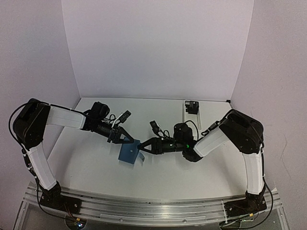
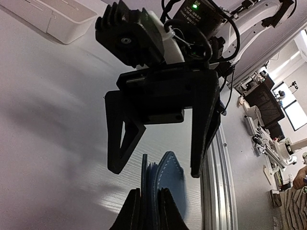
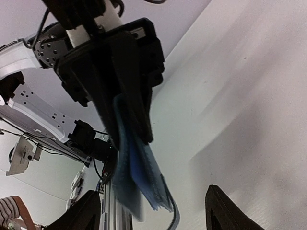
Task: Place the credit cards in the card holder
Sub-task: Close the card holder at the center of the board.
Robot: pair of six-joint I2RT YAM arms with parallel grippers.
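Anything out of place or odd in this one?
Nothing spilled or damaged. The only oddity: the blue card holder hangs tilted in the air, pinched at its edge by the left tool, its leaves fanned apart. The right tool stands open right beside it, holding nothing.

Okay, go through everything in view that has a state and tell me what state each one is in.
left gripper: shut, pinching one edge of the card holder.
right gripper: open, holding nothing, jaws facing the holder's free end.
card holder: held by the left gripper, apparently off the table.
white tray: resting on the table at the far side, untouched.
credit cards: none clearly in view.
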